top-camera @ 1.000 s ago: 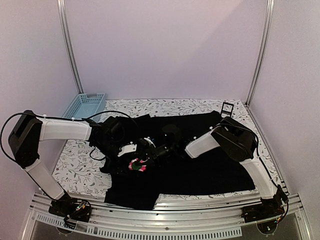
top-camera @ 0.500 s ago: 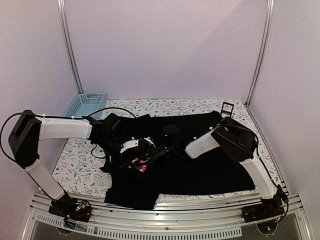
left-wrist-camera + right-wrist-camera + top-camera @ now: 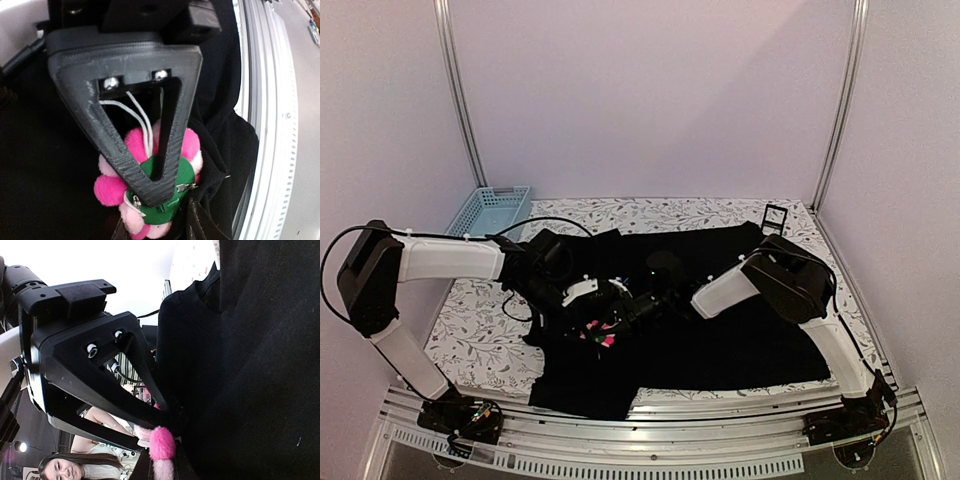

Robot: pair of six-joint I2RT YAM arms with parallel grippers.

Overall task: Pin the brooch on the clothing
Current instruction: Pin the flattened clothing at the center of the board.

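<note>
The brooch (image 3: 601, 336), pink petals round a green felt back with a metal pin, hangs just above the clothing (image 3: 740, 340), a black shirt spread over the table. In the left wrist view the brooch (image 3: 187, 172) shows back-up, and my left gripper (image 3: 157, 195) is partly open over it, one finger across the green felt. Bunched clothing (image 3: 220, 100) presses against its right side. My right gripper (image 3: 167, 427) is shut on a pale petal of the brooch (image 3: 162, 442), right against the clothing (image 3: 260, 390). From above, the left gripper (image 3: 595, 318) and right gripper (image 3: 625, 312) meet tip to tip.
A light-blue basket (image 3: 488, 212) stands at the back left on the patterned table (image 3: 470, 320). A small black stand (image 3: 775, 215) sits at the back right corner. The metal rail (image 3: 670, 410) runs along the near edge, close to the shirt's hem.
My left gripper has shifted slightly over the brooch and its jaws have narrowed onto it, so less pink shows from above. The right arm has held still.
</note>
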